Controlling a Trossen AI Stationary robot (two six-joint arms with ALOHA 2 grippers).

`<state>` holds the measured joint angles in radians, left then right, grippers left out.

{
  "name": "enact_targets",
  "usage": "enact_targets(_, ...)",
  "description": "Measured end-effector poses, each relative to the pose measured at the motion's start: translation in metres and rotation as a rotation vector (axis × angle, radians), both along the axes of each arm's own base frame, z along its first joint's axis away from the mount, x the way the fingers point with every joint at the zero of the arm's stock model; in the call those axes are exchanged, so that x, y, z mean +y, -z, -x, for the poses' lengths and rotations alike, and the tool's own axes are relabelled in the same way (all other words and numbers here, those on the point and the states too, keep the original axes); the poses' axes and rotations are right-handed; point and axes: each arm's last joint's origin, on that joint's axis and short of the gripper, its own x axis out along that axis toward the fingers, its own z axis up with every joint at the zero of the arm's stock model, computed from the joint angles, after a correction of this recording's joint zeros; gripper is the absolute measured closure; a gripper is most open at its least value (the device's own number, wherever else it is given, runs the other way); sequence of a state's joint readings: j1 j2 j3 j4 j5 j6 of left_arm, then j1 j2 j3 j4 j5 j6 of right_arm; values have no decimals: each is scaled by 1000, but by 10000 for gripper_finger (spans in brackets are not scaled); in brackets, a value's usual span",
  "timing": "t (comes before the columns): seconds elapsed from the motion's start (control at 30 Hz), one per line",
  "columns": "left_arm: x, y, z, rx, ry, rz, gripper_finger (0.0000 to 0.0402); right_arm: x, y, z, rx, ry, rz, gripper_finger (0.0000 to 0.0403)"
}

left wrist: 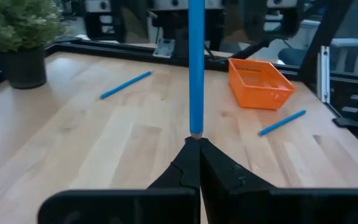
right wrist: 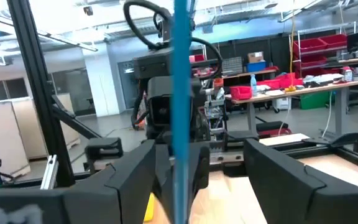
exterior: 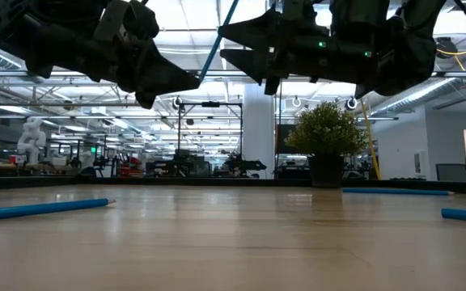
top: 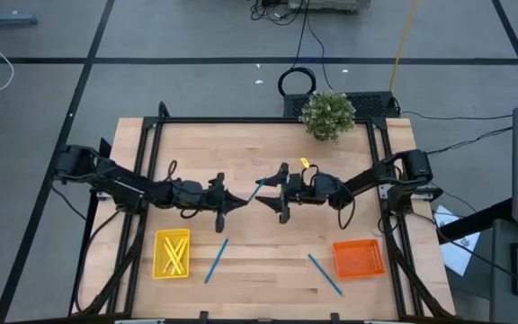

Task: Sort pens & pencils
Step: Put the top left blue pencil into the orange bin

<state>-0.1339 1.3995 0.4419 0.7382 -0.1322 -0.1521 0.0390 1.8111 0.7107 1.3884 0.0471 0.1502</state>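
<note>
My left gripper (top: 239, 202) is shut on a blue pen (left wrist: 196, 68) above the middle of the table. My right gripper (right wrist: 201, 149) faces it, open. Its two fingers stand on either side of that pen (right wrist: 180, 112) without touching it. In the low view the pen (exterior: 221, 36) slants upward between the two grippers. Two more blue pens (top: 216, 261) (top: 325, 274) lie flat on the table near the front. Another pen (left wrist: 126, 85) lies toward the plant. Yellow pencils (top: 174, 255) lie in the yellow basket (top: 158, 267). My left gripper pinches one end of the pen (left wrist: 196, 129) between its two fingertips (left wrist: 188, 149). The fingers come from the table's left, at a steep angle to the pen. The rest of the pen sticks out past the fingertips toward my right gripper and rises. It is clear of the table.
An orange basket (top: 359, 258) stands at the front right, and the yellow basket stands at the front left. A potted plant (top: 327, 113) is at the far edge. Black frame rails (top: 259, 120) border the table.
</note>
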Motion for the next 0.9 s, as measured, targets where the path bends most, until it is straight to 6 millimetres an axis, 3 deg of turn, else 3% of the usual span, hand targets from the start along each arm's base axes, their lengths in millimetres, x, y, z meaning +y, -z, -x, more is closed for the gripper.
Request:
enact_targets(0.47,-2,-1,-1,5,4,5,402,5,-8,2,-78,-41,-19,181)
enact_targets(0.7,-3,0,-1,12,12,6,401,5,-9,2,-90,-39,-20,242)
enact_targets(0.9,-3,0,-1,14,12,6,401,5,-9,2,-90,-37,-16,319)
